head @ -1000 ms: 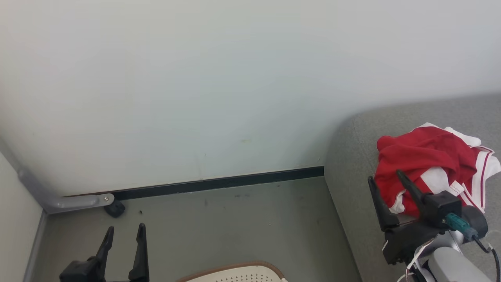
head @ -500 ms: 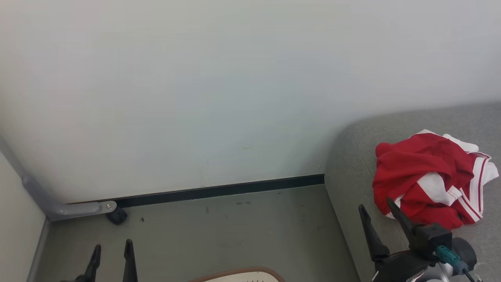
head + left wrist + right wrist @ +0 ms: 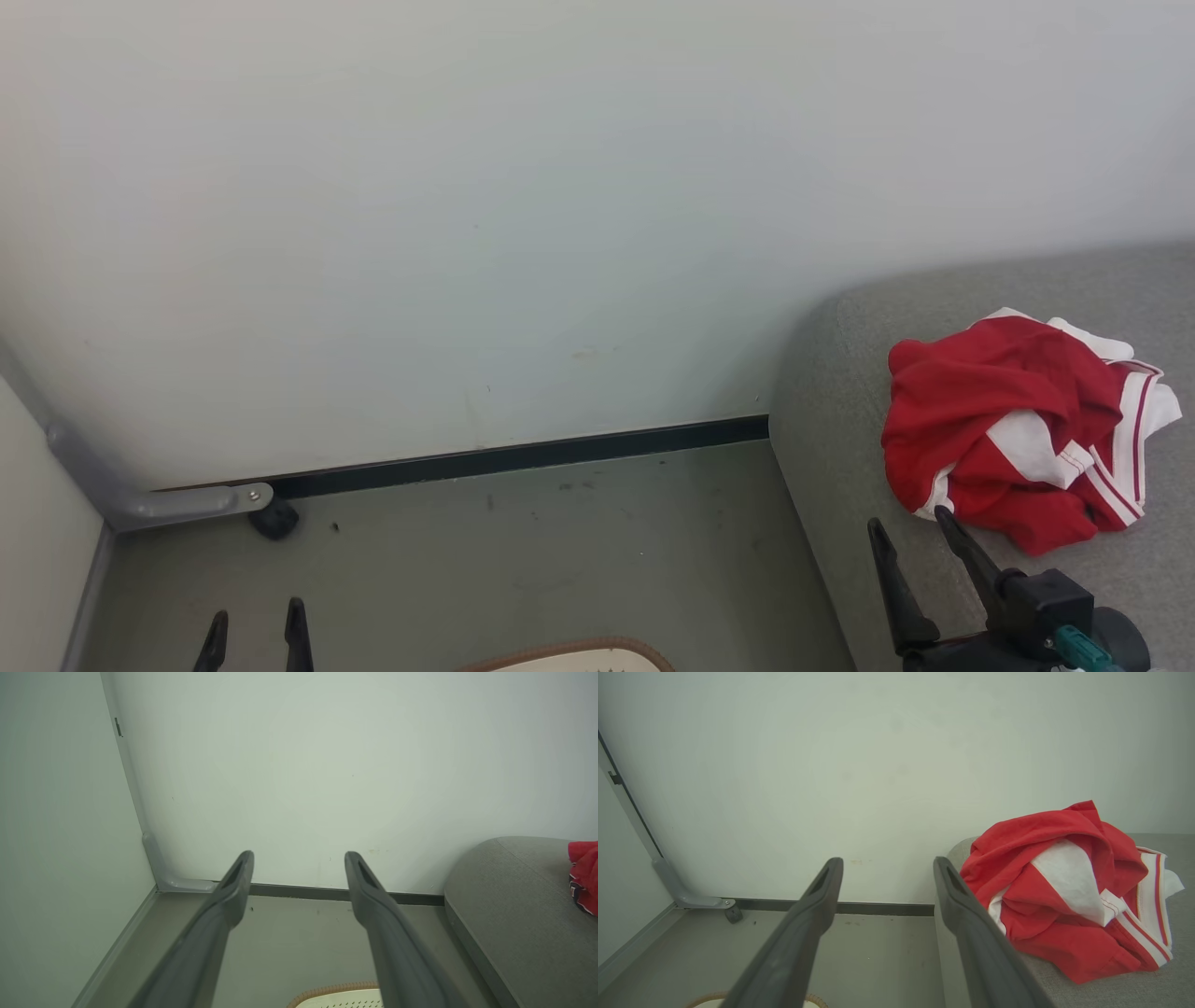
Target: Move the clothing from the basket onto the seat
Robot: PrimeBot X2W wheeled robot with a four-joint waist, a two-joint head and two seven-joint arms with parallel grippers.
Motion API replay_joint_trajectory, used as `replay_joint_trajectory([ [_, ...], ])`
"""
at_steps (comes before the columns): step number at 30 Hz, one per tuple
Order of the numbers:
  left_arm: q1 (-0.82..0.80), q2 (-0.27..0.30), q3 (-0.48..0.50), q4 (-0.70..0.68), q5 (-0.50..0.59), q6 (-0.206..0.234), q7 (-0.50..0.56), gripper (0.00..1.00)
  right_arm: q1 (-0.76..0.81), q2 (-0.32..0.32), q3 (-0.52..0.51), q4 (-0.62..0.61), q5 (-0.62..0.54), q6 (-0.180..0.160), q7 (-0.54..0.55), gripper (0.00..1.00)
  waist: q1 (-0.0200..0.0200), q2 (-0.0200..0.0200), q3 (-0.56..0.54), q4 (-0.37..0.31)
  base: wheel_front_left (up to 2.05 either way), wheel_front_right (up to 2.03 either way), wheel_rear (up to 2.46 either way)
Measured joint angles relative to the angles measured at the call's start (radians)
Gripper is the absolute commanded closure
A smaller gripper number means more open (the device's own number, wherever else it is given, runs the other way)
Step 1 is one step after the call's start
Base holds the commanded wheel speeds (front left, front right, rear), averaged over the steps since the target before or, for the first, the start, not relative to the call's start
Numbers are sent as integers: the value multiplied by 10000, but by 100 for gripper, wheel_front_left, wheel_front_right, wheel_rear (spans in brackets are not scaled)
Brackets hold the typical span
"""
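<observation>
Crumpled red soft-fabric clothing (image 3: 990,420) with white panels and striped trim lies heaped on the large grey woven-upholstery seat (image 3: 1027,280), near its rounded corner, at 4 o'clock in the head view. One garment at least appears delivered. The right claw (image 3: 907,519), with long dark tapered fingers spread and empty, hangs just beside the heap at 5 o'clock. The left claw (image 3: 258,609), likewise released, is at 7 o'clock. At 6 o'clock the cream perforated plastic basket (image 3: 560,645) shows a sliver of its brown woven-look rim. Its contents are hidden, so the remaining work cannot be judged.
</observation>
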Motion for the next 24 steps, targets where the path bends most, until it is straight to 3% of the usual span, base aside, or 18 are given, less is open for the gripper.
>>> replay_joint_trajectory([
  [24, 200, -190, 522, 4, 351, 2, 17, 0, 269, 138, -441, -481, -199, -117, 0, 0, 0, 0, 147, -5, 0, 0, 0],
])
